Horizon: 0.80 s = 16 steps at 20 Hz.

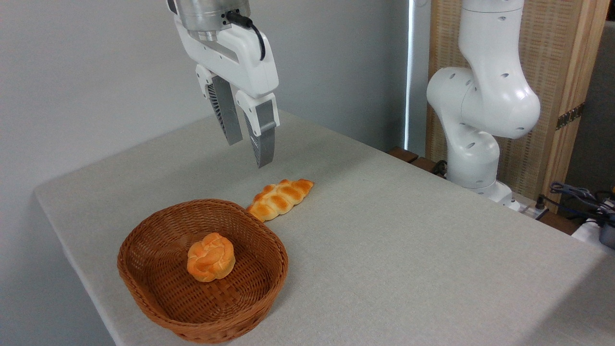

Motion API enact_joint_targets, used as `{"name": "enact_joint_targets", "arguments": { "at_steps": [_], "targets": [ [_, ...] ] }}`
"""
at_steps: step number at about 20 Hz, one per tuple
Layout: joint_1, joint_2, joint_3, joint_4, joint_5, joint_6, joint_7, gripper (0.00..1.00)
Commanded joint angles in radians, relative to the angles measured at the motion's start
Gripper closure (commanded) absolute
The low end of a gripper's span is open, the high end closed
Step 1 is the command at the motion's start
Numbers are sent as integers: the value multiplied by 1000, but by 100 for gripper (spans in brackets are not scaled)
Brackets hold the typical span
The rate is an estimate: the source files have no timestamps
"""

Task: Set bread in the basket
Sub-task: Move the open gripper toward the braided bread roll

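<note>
From my one fixed camera I see the gripper (249,153) hanging in the air above the table (408,250), its two fingers spread apart with nothing between them. The bread (280,198), a braided loaf, lies flat on the cloth below and a little to the right of the fingertips, its nearer tapered end just beside the rim of the basket (158,312), possibly touching it; I cannot tell from this angle. A small round bun (211,257) already sits in the middle of the basket.

My worries from here are these. The loaf lies on a diagonal, so if I bring the fingers down without turning the wrist to cross its width, I judge they would straddle it lengthwise and fail to close on it, or press a tip into the crust. With a single view I read depth poorly, and a descent slightly off could land a finger on the wicker rim and shove the basket. The loaf looks soft; a grip near one end may let it droop or slip. On release, it could land on the bun and roll back over the low side.
</note>
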Motion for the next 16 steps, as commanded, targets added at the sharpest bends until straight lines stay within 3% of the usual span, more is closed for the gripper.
{"name": "enact_joint_targets", "arguments": {
  "at_steps": [1,7,16],
  "targets": [
    [-4,-8,-8,-23,-14,-20,1,0],
    [-4,-53,-24,-102,-14,4,3,0],
    [-5,-171,-44,-307,-14,130,4,0]
  ]
}}
